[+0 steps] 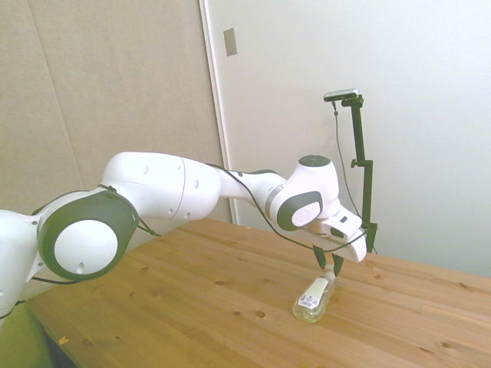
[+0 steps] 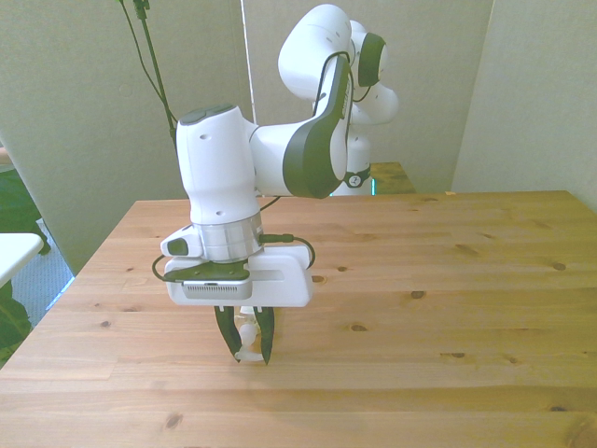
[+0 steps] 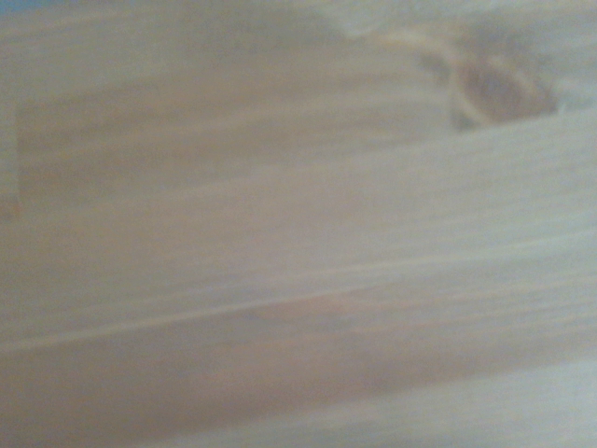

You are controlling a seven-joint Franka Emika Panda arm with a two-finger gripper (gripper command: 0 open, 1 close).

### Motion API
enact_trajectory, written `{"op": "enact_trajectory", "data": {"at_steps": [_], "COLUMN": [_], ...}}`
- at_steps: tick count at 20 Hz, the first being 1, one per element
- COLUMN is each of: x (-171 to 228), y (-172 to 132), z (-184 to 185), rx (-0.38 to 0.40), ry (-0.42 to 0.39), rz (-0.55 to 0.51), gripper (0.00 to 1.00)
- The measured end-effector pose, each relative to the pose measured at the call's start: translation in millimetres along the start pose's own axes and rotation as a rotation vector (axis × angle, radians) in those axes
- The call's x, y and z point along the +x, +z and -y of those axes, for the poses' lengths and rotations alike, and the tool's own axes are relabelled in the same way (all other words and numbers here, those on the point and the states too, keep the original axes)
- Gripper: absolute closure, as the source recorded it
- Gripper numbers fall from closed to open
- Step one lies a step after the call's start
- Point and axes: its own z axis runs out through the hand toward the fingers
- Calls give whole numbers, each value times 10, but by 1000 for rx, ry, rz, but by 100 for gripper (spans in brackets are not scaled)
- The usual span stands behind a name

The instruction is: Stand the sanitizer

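The sanitizer point(image 1: 312, 299) is a small clear bottle of pale gel with a white label. It leans at a slant, its base just off the wooden table point(image 1: 192, 299) and its white pump end raised. My gripper point(image 1: 329, 271) is shut on that pump top, with the hand tipped over above it. In the front view the pump top point(image 2: 247, 334) shows between the dark fingers of my gripper point(image 2: 246, 357), and the hand hides the bottle's body. The wrist view holds only blurred wood grain point(image 3: 298, 280).
A light wall and a tan panel stand behind the table in the side view. In the front view, green leaves point(image 2: 11, 201) and a white surface point(image 2: 17, 250) lie off the table's left edge.
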Motion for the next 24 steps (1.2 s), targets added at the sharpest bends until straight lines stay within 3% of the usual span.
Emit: {"op": "enact_trajectory", "data": {"at_steps": [10,16,20,24], "x": [-842,-1468,-1580,-1731], "y": [-609,-745,-832,-888], "z": [275,-19,-185,-91], "rx": [177,279,325,384], "ry": [16,40,67,86], "rz": [-296,-449,-530,-618], "gripper": [100,100,100,100]}}
